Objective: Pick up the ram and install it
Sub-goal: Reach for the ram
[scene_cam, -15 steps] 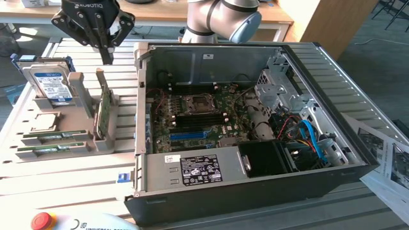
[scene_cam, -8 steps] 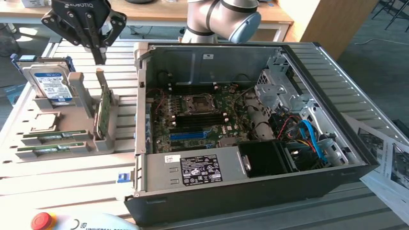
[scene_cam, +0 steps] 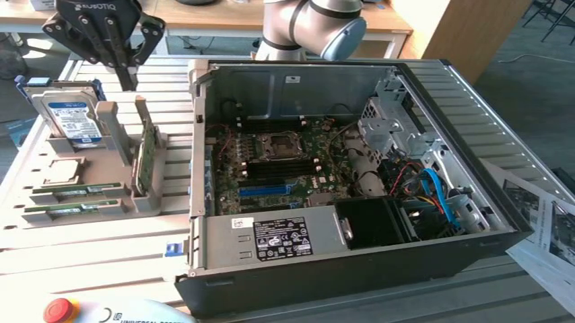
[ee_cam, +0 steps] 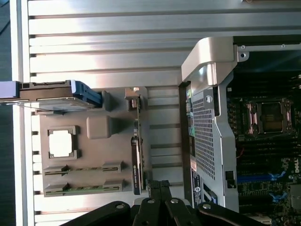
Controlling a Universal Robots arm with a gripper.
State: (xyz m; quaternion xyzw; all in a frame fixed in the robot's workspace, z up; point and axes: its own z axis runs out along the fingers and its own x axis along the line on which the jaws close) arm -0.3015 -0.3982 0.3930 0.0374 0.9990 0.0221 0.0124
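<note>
**Desk:** What do you have on the exterior view's left?

**Me:** I see the grey holder (scene_cam: 134,202). A hard drive (scene_cam: 72,118) stands at its far end and a square chip (scene_cam: 58,171) lies in front of it. At the near end, the first ram stick (scene_cam: 77,190) and the second ram stick (scene_cam: 72,210) stand on edge in their grooves, side by side. Just right of them a larger green card (scene_cam: 144,158) stands on edge.

**Desk:** And the hand?

**Me:** My gripper (scene_cam: 128,82) hangs above the holder's far end, near the hard drive. Its fingers are pressed together with nothing between them, well apart from both sticks.

**Desk:** Further right?

**Me:** The computer case (scene_cam: 297,282) lies open. I can see the motherboard (scene_cam: 306,168) inside, with a blue slot (scene_cam: 268,190) toward its near edge. Printed sheets (scene_cam: 548,222) lie at the far right.
</note>
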